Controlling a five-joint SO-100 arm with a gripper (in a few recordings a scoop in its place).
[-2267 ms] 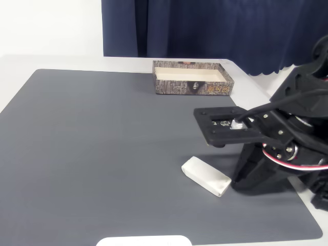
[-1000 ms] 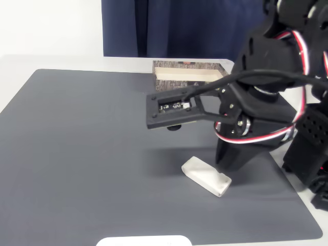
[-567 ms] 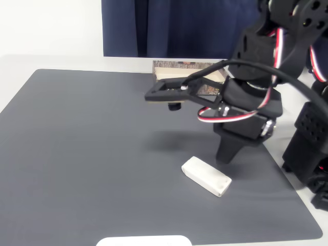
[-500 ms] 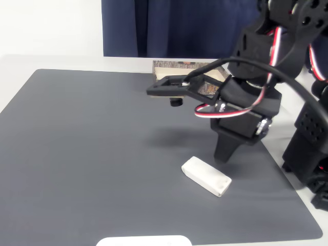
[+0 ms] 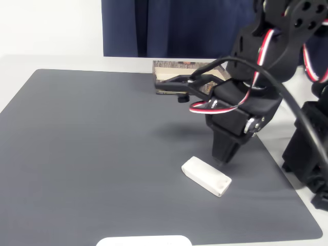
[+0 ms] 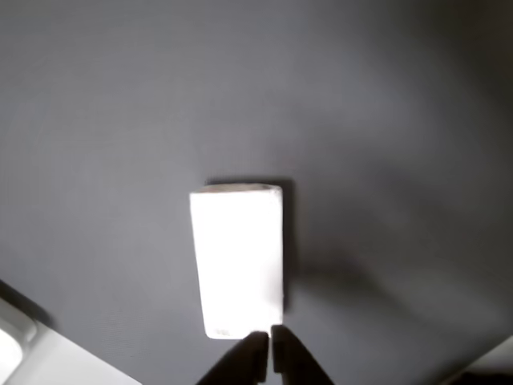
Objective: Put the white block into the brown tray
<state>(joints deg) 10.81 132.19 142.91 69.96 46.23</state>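
Note:
The white block [image 5: 206,176] lies flat on the dark grey mat, near its front right. My gripper [image 5: 223,157] points down at the mat just behind the block, a little above the surface, shut with nothing in it. In the wrist view the block [image 6: 238,258] stretches lengthwise up from my gripper [image 6: 268,355], whose dark tips sit pressed together at the block's near end. The brown tray [image 5: 166,65] stands at the back of the mat; my arm and its camera bracket hide most of it.
The grey mat [image 5: 92,154] covers most of the white table. A navy curtain [image 5: 174,25] hangs behind. A white rounded plate shape [image 5: 143,241] pokes in at the front edge. The arm's base stands at the right.
The arm has risen from its low folded pose at the right, swung over the mat, and lowered its gripper tip to just behind the block. The block has not moved.

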